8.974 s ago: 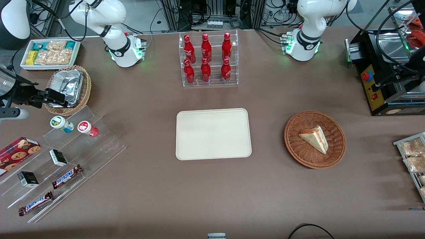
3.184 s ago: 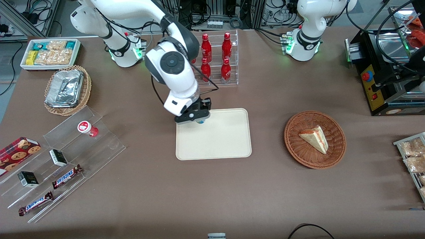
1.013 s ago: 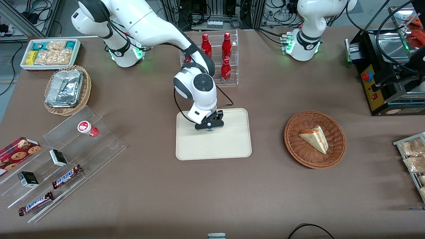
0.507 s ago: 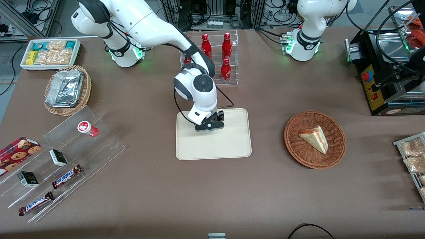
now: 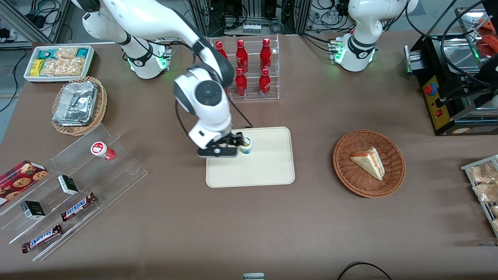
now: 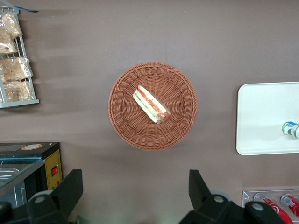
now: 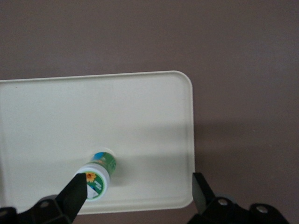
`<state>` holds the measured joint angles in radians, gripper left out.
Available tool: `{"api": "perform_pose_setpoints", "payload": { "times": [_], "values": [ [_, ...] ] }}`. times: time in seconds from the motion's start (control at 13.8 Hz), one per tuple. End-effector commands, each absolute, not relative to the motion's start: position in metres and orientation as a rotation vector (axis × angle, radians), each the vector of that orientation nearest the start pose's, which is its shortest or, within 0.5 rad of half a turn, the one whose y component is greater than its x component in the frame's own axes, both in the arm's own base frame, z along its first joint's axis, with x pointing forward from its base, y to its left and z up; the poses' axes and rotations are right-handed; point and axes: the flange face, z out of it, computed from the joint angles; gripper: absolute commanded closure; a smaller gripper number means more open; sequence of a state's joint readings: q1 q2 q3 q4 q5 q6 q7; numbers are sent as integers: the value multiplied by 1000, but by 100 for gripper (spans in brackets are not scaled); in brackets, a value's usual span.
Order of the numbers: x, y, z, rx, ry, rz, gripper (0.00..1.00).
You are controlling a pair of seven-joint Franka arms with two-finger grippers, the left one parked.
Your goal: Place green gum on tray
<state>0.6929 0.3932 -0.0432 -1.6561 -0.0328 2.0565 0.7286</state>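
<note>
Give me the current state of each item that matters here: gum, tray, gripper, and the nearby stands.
green gum: upright on the tray, not held.
tray: flat on the table, holding only the gum.
gripper: open, above the tray's edge toward the working arm's end, beside the gum.
red-lidded canister: on the clear stepped stand.
red bottles: upright in the clear rack.
wicker basket: holding a sandwich wedge.
</note>
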Motion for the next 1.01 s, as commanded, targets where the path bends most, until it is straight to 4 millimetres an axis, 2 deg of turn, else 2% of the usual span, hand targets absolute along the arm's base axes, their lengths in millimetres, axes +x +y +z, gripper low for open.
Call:
{"api": "perform_pose_setpoints", "payload": {
  "times": [0.0,0.14,0.29,0.58,0.8,0.94],
  "values": [
    [514,347,448,-3182,168,-16,0],
    [505,315,483,-3175,166,2,0],
    [495,274,511,-3151,238,52,0],
    [486,185,559,-3148,136,75,0],
    [492,118,574,-3145,17,103,0],
    [501,84,576,-3136,-36,108,0]
  ]
}}
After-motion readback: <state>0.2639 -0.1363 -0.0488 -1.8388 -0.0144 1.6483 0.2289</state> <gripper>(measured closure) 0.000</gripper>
